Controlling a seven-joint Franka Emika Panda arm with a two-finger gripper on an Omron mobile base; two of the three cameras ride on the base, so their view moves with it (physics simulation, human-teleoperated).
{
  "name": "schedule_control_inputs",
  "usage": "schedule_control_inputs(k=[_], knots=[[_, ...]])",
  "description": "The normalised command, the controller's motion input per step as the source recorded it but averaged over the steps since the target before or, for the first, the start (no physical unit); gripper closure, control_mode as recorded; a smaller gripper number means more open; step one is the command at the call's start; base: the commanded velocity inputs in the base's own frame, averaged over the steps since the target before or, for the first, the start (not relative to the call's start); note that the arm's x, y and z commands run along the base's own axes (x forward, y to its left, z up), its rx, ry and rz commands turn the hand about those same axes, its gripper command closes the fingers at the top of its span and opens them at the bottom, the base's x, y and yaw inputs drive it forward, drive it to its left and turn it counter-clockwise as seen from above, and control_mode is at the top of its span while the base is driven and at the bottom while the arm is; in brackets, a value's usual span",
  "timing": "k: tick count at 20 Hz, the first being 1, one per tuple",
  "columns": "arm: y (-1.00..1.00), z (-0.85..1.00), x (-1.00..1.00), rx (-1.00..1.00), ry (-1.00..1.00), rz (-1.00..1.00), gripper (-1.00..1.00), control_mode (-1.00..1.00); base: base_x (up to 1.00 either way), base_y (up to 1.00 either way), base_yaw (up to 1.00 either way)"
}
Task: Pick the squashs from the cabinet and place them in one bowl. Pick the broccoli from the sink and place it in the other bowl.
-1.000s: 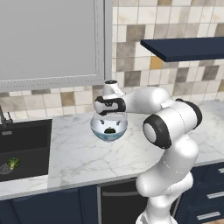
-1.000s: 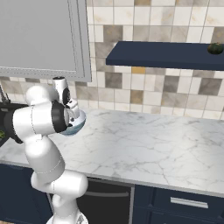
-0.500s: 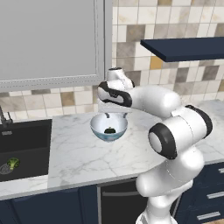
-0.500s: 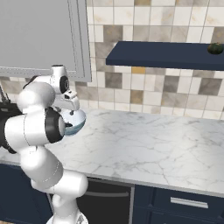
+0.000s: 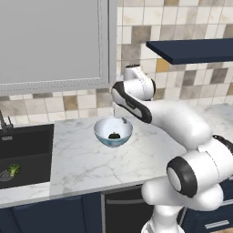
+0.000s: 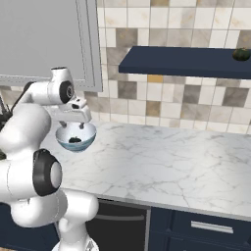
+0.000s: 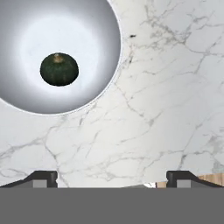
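Now you see small round dark green squash (image 7: 59, 69) with little stalk, lying in white bowl (image 7: 103, 78) on marble counter (image 7: 166, 109). Gripper (image 7: 111, 177) spread wide, holding nothing. Second squash (image 6: 240, 54) on navy shelf (image 6: 181, 61). Bushy bright green broccoli (image 5: 13, 169) in black sink (image 5: 27, 157).

one squash in, one up top
squash (image 7: 59, 69) sits in the bowl (image 5: 113, 132) on the counter (image 6: 162, 162), sink (image 5: 25, 150) with broccoli (image 5: 13, 169) off to its left, other squash (image 6: 240, 54) on the cabinet (image 6: 181, 61) over to the right.
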Motion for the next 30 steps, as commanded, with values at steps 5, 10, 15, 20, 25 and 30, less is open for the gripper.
schedule_control_inputs(k=[5, 10, 15, 20, 25, 30], knots=[[-0.39, 0.18, -0.84, 0.04, -0.22, 0.01, -1.00, -1.00, 0.00, 0.00, 0.00], [-0.34, 0.34, -0.63, 0.13, -0.16, -0.03, -1.00, -1.00, 0.00, 0.00, 0.00], [-0.13, 0.47, -0.47, 0.01, -0.04, -0.01, -1.00, -1.00, 0.00, 0.00, 0.00], [-0.07, 0.04, -0.23, 0.00, -0.01, -0.03, -1.00, -1.00, 0.00, 0.00, 0.00], [-0.01, 0.00, 0.00, 0.00, 0.00, 0.00, -1.00, 1.00, 0.00, -0.04, 0.00], [0.00, 0.00, 0.00, 0.00, 0.00, 0.00, -1.00, 1.00, 0.00, -0.48, 0.00]])
